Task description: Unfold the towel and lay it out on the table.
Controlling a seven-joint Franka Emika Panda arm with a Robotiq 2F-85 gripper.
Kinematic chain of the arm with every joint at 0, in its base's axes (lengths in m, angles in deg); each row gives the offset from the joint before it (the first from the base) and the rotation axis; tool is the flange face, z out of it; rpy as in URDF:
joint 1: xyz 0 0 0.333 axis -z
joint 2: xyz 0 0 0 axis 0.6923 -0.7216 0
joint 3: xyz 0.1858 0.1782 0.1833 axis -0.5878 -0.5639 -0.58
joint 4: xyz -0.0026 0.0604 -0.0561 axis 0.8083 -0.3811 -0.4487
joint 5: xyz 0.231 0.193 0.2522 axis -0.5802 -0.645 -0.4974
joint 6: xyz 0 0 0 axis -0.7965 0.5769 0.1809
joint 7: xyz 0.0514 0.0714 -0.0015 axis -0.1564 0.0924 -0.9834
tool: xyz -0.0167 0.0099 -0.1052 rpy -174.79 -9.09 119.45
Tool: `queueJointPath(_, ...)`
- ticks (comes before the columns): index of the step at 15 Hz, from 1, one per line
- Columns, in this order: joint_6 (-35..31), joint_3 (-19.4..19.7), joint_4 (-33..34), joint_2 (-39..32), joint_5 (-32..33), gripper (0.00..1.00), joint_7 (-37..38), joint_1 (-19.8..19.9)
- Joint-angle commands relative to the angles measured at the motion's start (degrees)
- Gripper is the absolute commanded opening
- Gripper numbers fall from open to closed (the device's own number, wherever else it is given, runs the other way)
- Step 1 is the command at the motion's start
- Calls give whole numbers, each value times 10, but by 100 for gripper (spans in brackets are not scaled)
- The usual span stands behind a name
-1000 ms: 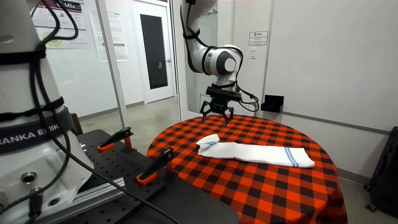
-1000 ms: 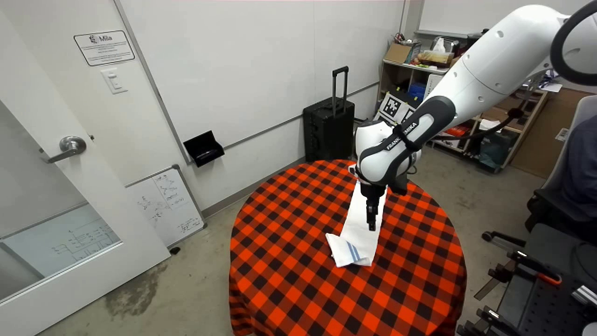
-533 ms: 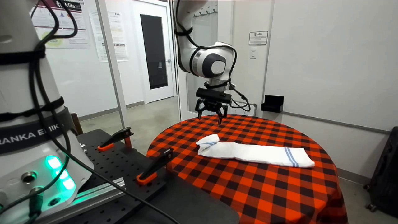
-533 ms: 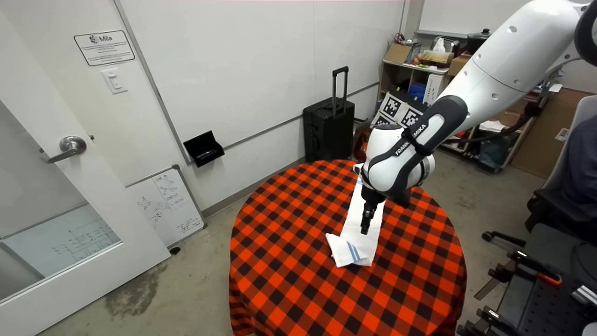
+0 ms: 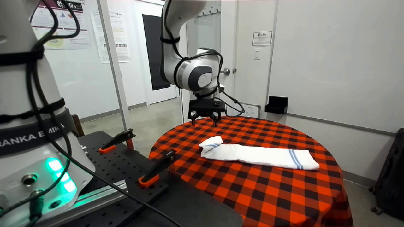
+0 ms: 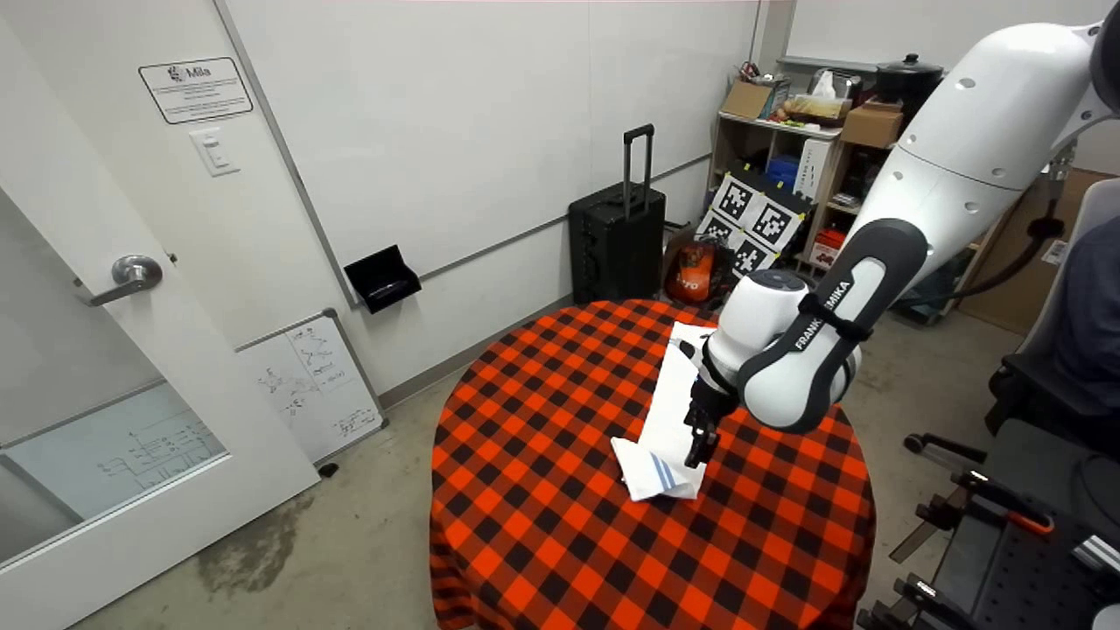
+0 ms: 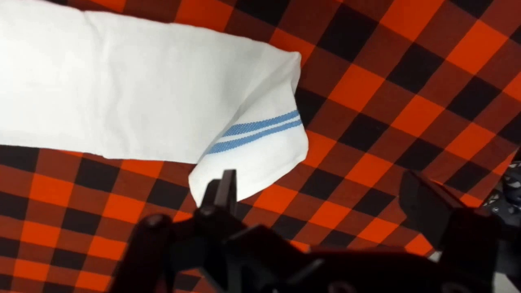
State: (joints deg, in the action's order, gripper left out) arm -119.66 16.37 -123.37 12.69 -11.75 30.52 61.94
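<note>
The white towel (image 5: pixel 258 155) with blue stripes lies as a long, narrow folded strip on the table (image 5: pixel 268 197). One end is turned back over the strip at an angle, with its stripes showing. In an exterior view, the towel (image 6: pixel 667 418) is partly hidden by the arm. My gripper (image 5: pixel 204 124) is open and empty, above the table and apart from the towel. It also shows near the turned-back end in an exterior view (image 6: pixel 697 455). In the wrist view, the gripper (image 7: pixel 319 175) has its fingers wide apart, and the left finger overlaps the towel's turned-back corner (image 7: pixel 260 162).
A red and black checked cloth covers the round table. Orange and black clamps (image 5: pixel 157 168) stand on the dark mounting bench beside the table. A black suitcase (image 6: pixel 617 249) and a black wall holder (image 6: pixel 382 278) are beyond the table edge.
The arm has swung back toward the robot's base side, and the gripper has moved toward the towel's turned-back end. Green lights came on at the base. The towel has not moved.
</note>
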Motion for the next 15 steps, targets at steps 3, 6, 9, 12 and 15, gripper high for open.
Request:
queueJointPath(3,-47,21,-40,5,68,100,14,-16)
queueJointPath(6,-126,68,-39,-15,96,100,21,-61)
queueJointPath(9,-193,118,-28,-40,112,100,29,-115)
queueJointPath(12,-232,158,-19,-65,104,100,40,-171)
queueJointPath(15,-251,184,-9,-87,98,100,53,-215)
